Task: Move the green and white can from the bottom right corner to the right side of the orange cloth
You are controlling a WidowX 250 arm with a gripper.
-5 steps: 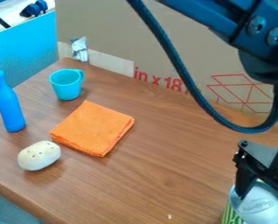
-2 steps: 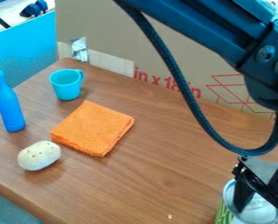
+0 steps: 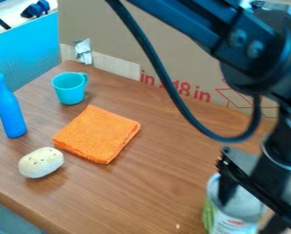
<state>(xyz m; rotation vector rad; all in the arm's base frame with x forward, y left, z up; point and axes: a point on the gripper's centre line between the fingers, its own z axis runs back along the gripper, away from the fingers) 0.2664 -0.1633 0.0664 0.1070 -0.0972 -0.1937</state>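
The black gripper (image 3: 249, 215) is at the lower right, shut on a can (image 3: 235, 225) with a silvery top and a green and white label. One finger lies across the left part of the can's top, the other is at its right side. The can's base is cut off by the bottom edge. On the left half of the table are a folded orange cloth (image 3: 97, 134), a pale speckled oval object (image 3: 41, 162), an upright blue bottle (image 3: 10, 109) and a turquoise cup (image 3: 70, 88).
A large cardboard panel (image 3: 172, 50) with red print stands along the table's back edge. The wooden table (image 3: 148, 183) has its front edge at lower left. The arm's dark cable (image 3: 166, 75) loops down over the table's right half.
The arm and gripper have shifted left, and the can has moved left along with them, with more of its label in sight. Cloth, bottle, cup and oval object have stayed put.
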